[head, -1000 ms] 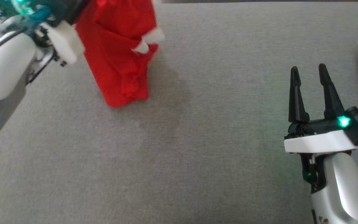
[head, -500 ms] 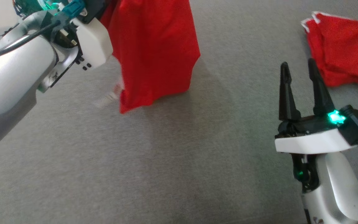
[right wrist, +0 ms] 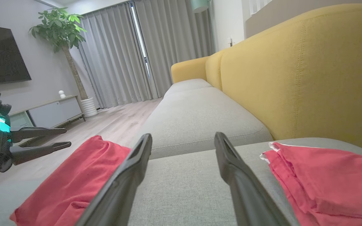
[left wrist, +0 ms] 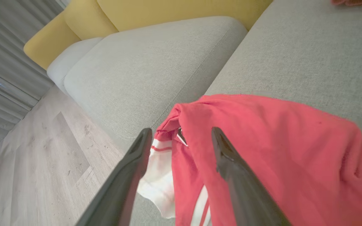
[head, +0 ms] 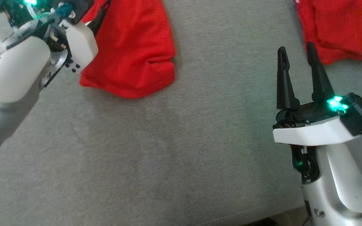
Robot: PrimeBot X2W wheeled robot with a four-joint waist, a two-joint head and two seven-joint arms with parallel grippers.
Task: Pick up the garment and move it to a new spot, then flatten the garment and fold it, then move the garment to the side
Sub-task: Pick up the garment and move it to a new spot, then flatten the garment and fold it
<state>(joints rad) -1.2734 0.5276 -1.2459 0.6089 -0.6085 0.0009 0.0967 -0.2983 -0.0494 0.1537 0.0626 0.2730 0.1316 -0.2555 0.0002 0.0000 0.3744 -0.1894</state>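
The red garment [head: 130, 53] with white trim lies slumped on the grey sofa cushion [head: 174, 150] at the upper left. In the left wrist view the red garment [left wrist: 262, 150] spreads under and right of the fingers, its white-striped edge between them near the cushion seam. My left gripper [left wrist: 181, 130] is open and low over that edge. The right wrist view shows the left gripper [right wrist: 67, 137] with its fingers apart beside the red garment [right wrist: 74, 182]. My right gripper [head: 296, 47] stands open and empty at the lower right, apart from the garment.
A second red garment [head: 338, 28] lies at the upper right, just beyond my right fingertips. The yellow backrest [right wrist: 294, 72] runs along the right side. Another grey cushion [left wrist: 149, 69] and wooden floor [left wrist: 36, 163] lie past the left garment. The cushion's front edge [head: 231, 218] is close.
The garment hung from my raised left gripper; now it lies slumped on the cushion and the left fingers are apart. The head camera has shifted, bringing more of the second garment into view.
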